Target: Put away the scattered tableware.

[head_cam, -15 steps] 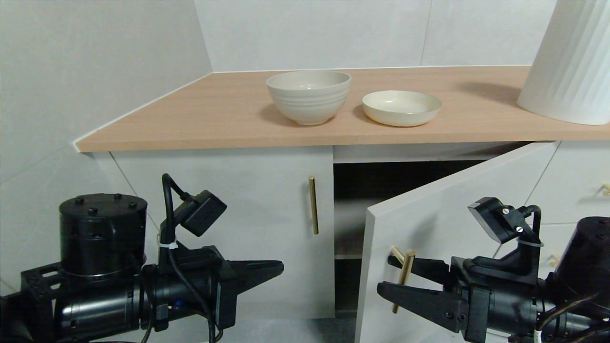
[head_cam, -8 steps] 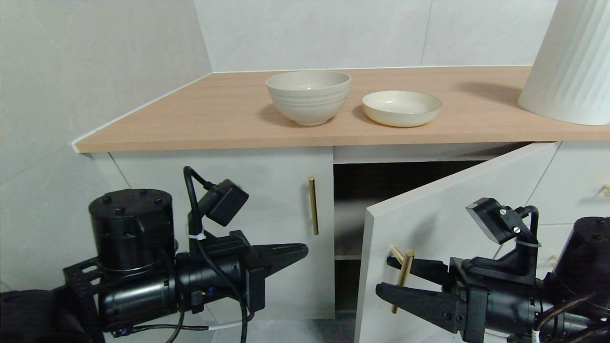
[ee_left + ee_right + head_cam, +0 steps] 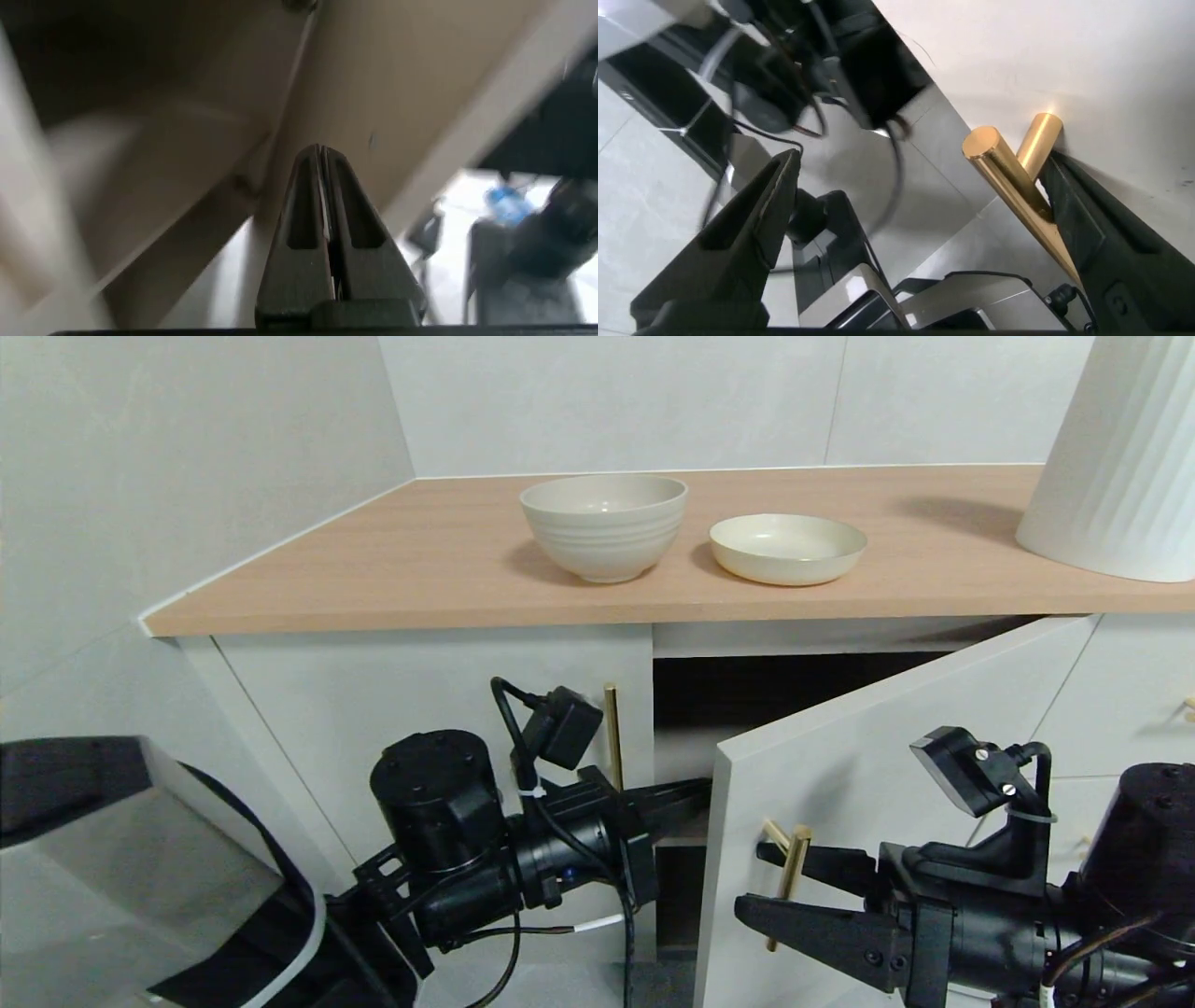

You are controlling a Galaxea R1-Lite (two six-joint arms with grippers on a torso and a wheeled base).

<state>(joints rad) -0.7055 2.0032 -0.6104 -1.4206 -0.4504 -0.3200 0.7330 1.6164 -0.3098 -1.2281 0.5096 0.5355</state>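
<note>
On the wooden countertop [image 3: 420, 569], at twelve o'clock in the head view, stands the cream bowl [image 3: 604, 525]. The shallow dish [image 3: 786, 548] sits just beside it at its three o'clock, not touching. Both look like glazed ware, so you should expect them to be rigid, smooth, slippery and breakable. The bowl is deep and round-bellied with fine ridged bands around its outside. The dish is low with a short curved wall. Take either one at the rim, one finger inside and one outside, and expect the bowl to be the heavier. A ribbed white vessel [image 3: 1116, 457] stands at two o'clock.

Below the counter, your right gripper [image 3: 754, 877] has its fingers spread to either side of the brass handle [image 3: 792, 868] on the open cabinet door [image 3: 840, 747], a smooth round bar. Your left gripper [image 3: 320, 159] has its fingers pressed together, pointing into the gap beside that door.
</note>
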